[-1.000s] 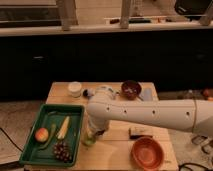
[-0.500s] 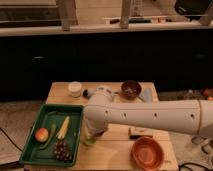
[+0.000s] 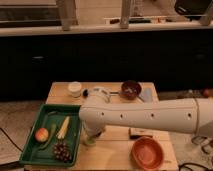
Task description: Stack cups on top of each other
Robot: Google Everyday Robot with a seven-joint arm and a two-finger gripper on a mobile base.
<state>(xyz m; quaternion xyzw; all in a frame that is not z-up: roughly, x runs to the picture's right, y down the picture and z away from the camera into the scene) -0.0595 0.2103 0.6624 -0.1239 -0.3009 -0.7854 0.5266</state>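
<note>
A pale green cup (image 3: 90,140) stands on the wooden table (image 3: 115,150), just right of the green tray. My white arm reaches in from the right across the table and bends down at its left end. The gripper (image 3: 92,134) points down right at this cup and is shut; the arm covers most of it, so I cannot tell whether it holds the cup. A small dark round thing (image 3: 85,92) sits at the back beside the white tub; it may be the dark cup.
A green tray (image 3: 30,150) at the left holds an apple, an ear of corn, grapes and a green vegetable. A white tub (image 3: 75,88) and a maroon bowl (image 3: 131,89) stand at the back. An orange bowl (image 3: 148,153) sits front right, with a small brown object (image 3: 136,132) behind it.
The arm's bent end has shifted slightly left over the pale green cup. Nothing else on the table has moved.
</note>
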